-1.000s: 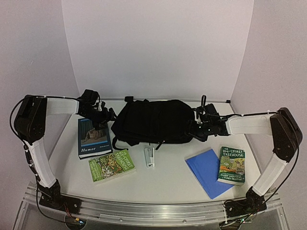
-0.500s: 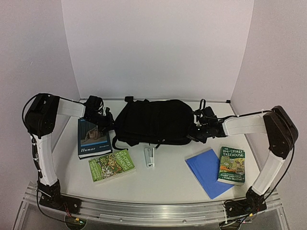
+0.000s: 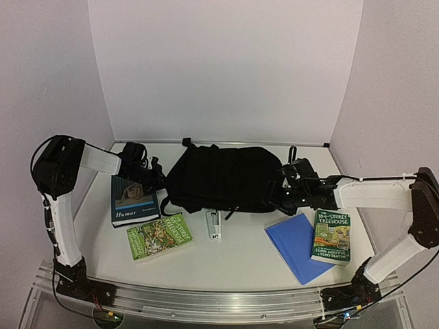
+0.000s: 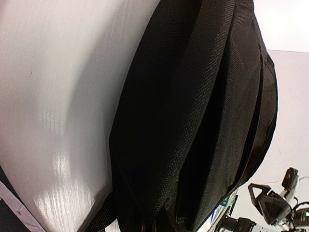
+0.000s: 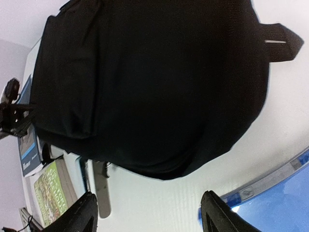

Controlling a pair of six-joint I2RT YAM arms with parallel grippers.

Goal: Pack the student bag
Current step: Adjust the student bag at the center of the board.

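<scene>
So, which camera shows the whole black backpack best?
The top external view: the whole backpack lies in frame, straps included. The left wrist view shows only one end's folds, close up. The right wrist view shows most of it, cut off at the top.

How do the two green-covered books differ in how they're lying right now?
The left green book lies turned sideways, just in front of the Humor book. The right green book lies title upright to the camera, overlapping an edge of the blue notebook. Both lie flat, cover up, outside the student bag.
</scene>
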